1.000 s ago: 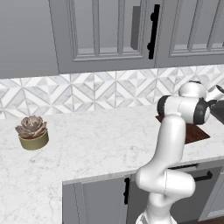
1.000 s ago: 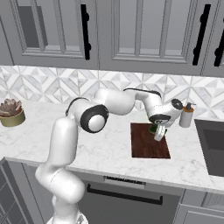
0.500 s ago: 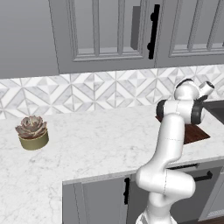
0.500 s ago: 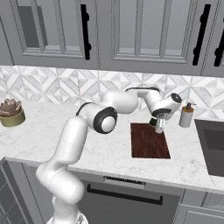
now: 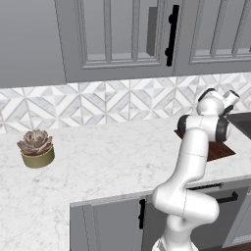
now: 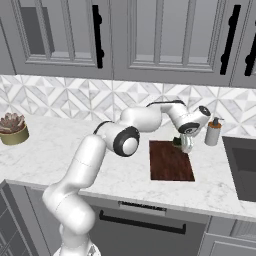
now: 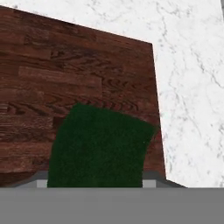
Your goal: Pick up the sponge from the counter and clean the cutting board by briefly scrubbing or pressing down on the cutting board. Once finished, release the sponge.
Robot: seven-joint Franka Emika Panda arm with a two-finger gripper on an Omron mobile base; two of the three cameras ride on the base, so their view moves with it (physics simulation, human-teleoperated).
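Found pincer (image 6: 186, 145) clamped wide on the sponge (image 7: 100, 146), dark green face turned toward the cutting board (image 7: 65, 65). Noted sponge low over the board's far right corner; could not confirm contact from either the hand view or the right base view. Compared with a second ago: saw grip unchanged, hand shifted slightly right and farther along the board, elbow swung right with it. Judged this as a scrubbing pass under way, with release of the sponge yet to come. Recorded arm reaching from near left across the counter (image 6: 50, 150), elbow bent above the board's left edge, wrist turned down at the far edge. Observed soap dispenser (image 6: 213, 132) just right of the hand, apart from it. Logged potted plant (image 6: 12, 129) far left, well apart.
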